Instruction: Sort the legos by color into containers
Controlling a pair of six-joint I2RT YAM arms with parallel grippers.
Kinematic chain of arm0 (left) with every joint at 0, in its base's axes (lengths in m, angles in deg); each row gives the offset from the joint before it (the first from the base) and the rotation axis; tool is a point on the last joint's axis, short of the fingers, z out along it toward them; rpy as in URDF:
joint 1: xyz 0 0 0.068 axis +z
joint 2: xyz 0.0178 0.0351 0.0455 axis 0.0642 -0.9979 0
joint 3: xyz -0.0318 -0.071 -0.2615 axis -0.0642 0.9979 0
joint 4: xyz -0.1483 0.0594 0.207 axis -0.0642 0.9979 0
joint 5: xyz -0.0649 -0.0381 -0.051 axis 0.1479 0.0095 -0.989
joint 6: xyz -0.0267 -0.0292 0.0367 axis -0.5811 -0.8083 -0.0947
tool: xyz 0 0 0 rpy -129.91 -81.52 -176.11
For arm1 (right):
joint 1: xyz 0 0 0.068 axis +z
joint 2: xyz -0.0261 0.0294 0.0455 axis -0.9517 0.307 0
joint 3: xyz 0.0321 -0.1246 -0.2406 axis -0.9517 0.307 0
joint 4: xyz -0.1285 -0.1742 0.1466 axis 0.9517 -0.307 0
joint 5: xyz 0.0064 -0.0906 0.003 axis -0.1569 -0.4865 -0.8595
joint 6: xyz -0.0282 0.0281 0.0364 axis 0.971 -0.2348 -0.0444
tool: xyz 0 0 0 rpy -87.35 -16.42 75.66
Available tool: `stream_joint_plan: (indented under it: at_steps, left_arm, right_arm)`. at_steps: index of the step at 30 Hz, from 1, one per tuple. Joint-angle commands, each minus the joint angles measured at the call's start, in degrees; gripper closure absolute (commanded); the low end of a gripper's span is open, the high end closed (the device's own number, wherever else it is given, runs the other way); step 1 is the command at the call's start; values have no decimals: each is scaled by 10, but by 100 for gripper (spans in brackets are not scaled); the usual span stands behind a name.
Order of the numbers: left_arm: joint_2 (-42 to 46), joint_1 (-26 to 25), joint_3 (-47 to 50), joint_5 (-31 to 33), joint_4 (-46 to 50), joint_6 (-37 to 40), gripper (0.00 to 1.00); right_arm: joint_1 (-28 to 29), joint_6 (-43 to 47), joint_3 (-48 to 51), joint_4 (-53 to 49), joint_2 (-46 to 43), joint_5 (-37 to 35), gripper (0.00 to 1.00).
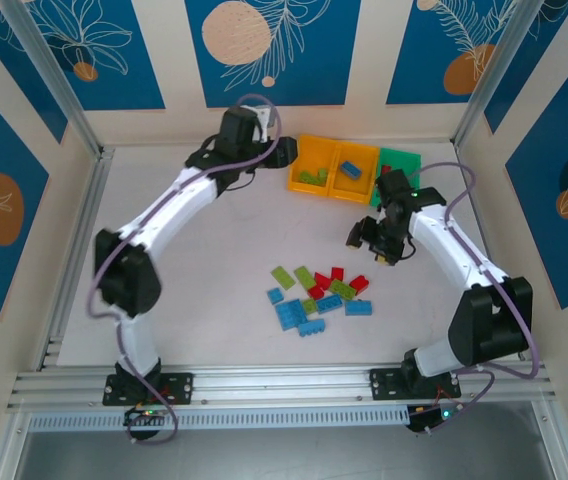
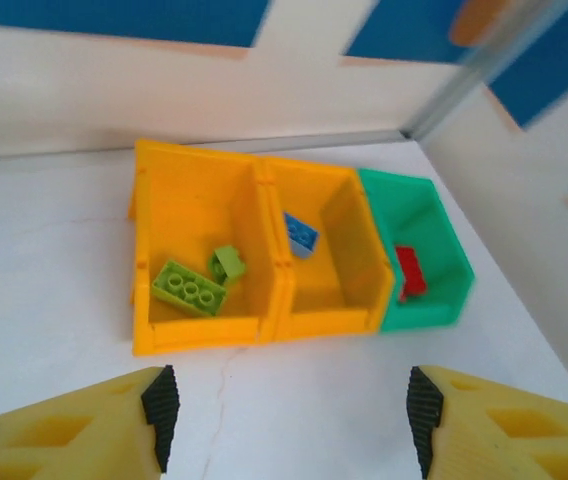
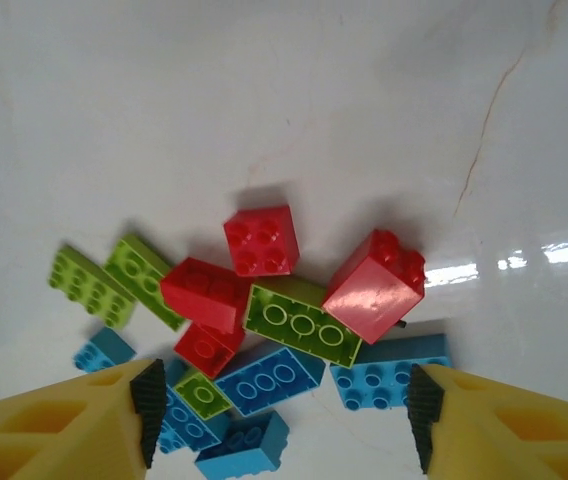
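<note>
- Two grippers stand open and empty: the right gripper (image 3: pixel 282 415) hangs with jaws spread above the legos (image 3: pixel 264 380), a tilted red brick (image 3: pixel 374 285) at its 1 o'clock
- To pick well, I judge it should centre over that red brick, drop straight down and close across its flat sides without shoving the lime brick (image 3: pixel 302 325) touching it
- Left gripper (image 2: pixel 292 415), nothing between its jaws, faces the containers (image 2: pixel 142 250) at 12 o'clock; lime, blue and red pieces lie in separate bins
- Right arm (image 1: pixel 444 250) bends inward, wrist pitched down; left arm (image 1: pixel 179 205) reaches toward the far edge of the table (image 1: pixel 214 280)
</note>
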Motion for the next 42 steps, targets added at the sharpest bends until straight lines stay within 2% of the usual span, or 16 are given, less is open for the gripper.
stream_joint_plan:
  at_steps: [1, 5, 8, 12, 18, 25, 30, 33, 37, 42]
  left_arm:
    - [86, -23, 126, -58, -54, 150, 28]
    - [187, -34, 272, -115, -83, 235, 18]
    - [225, -37, 316, -162, -45, 296, 12]
    - [237, -52, 323, -220, 36, 386, 7]
    - [205, -93, 292, -225, 121, 472, 7]
    - [175, -123, 280, -218, 105, 480, 7]
    - [174, -129, 274, -215, 91, 478, 7]
    - [177, -132, 276, -217, 62, 459, 7]
    - [177, -134, 282, -201, -10, 410, 5]
    - [168, -135, 283, -148, -69, 333, 0]
  right_arm:
    - [6, -38, 46, 17, 28, 24, 24]
    - [2, -34, 53, 31, 86, 56, 21]
    - [-6, -34, 53, 32, 121, 67, 21]
    - [-18, -37, 58, 28, 152, 71, 25]
    - [-24, -31, 71, 30, 177, 67, 38]
    - [-42, -38, 76, 31, 149, 43, 65]
    - [-64, -46, 33, 25, 71, 2, 69]
    - [-79, -29, -29, 29, 44, -62, 70]
    - [-107, 19, -131, 70, 82, -146, 71]
    - [-135, 49, -297, 73, 232, -209, 71]
